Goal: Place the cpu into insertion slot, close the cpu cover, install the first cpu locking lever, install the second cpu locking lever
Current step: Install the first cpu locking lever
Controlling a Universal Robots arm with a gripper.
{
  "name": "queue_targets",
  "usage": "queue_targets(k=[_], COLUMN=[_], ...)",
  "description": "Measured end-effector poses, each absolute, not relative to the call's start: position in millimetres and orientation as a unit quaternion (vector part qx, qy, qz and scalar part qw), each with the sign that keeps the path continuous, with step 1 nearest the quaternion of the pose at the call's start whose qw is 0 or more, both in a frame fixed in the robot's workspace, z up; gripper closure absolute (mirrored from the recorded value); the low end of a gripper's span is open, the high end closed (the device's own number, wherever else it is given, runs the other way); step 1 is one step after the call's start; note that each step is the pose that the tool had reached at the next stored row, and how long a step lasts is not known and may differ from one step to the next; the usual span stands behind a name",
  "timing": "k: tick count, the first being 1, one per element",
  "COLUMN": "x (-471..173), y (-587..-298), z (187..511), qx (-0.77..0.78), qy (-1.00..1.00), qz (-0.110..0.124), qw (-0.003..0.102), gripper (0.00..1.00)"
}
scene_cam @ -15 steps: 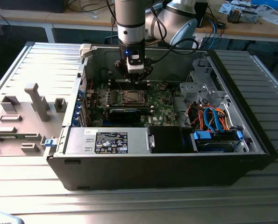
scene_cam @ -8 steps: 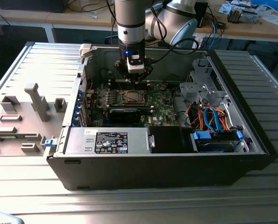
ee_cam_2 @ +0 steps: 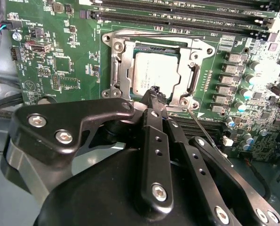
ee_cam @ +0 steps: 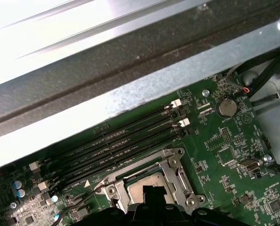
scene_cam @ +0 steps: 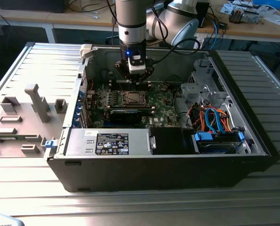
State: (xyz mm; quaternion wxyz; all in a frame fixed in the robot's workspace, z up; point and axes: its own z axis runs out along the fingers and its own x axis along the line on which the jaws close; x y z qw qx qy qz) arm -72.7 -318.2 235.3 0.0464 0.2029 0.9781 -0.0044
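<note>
- Hovering low inside an open computer case (scene_cam: 252, 141), your end effector (scene_cam: 134, 77) sits directly over the socket area of the green motherboard (scene_cam: 161, 113) in the exterior view.
- Your end effector's black fingers (ee_cam_2: 154, 141) are drawn narrow, nearly together, with their tips at the near edge of the socket in the second wrist view; they pinch nothing.
- Your cpu (ee_cam_2: 156, 70), a dull silver square, lies flat inside the insertion slot (ee_cam_2: 192, 77); faint print on its top is too small to read.
- Your cpu cover (ee_cam_2: 118, 66), a silver frame with a cut-out window, lies down around the cpu, with screw heads at its corners.
- A thin wire locking lever (ee_cam_2: 203, 129) runs slanting away from the socket corner, beside the fingers.
- Long black memory slots (ee_cam: 125, 141) lie in a row just beside the socket in the first wrist view, with white clips at their ends.
- A white-on-black label (scene_cam: 111, 143) sits on the grey power supply (scene_cam: 107, 141) near the case front; its text is unreadable.
- Blue and orange cables (scene_cam: 215, 120) bunch toward the exterior view's right.
- The case stands on a ribbed metal bench (scene_cam: 140, 202).
</note>
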Motion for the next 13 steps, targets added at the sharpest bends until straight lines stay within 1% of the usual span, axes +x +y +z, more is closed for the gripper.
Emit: queue_targets(k=[13], x=[-72.7], y=[-318.1], z=[235.3], qx=[0.195], qy=[0.980], qz=[-0.004], qw=[0.046], gripper=[0.89])
